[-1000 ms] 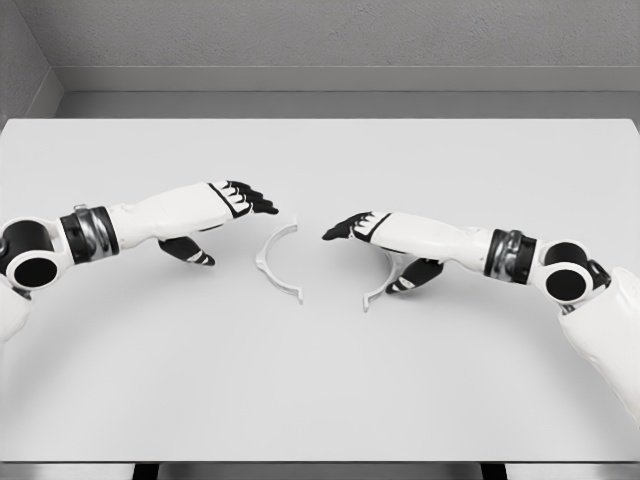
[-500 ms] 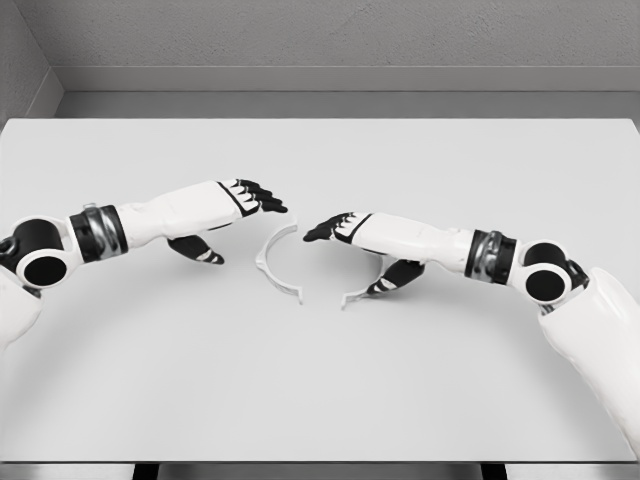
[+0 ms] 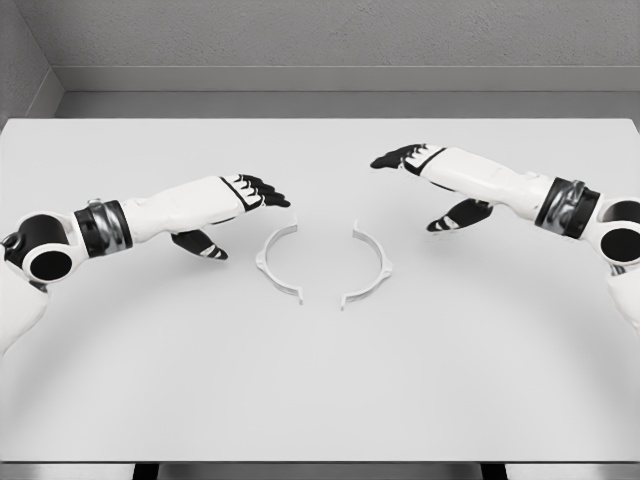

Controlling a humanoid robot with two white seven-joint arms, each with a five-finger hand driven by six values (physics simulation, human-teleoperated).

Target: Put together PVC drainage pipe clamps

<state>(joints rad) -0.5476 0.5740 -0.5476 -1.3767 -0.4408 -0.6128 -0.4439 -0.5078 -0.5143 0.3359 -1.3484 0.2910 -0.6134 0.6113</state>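
left half (image 3: 272, 262) at 9 | right half (image 3: 370, 265) at 3, open sides facing, apart, ready to join | left hand (image 3: 245, 195) at 10, right hand (image 3: 425, 170) at 1, both empty, fingers extended

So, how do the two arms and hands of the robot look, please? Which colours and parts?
Both arms are white with smooth shells. The left hand and right hand have white backs and black fingers with white segments. Each forearm carries a black and grey metallic wrist band, and a round black joint with a white ring shows further up each arm. No loose cables or printed markings are visible.
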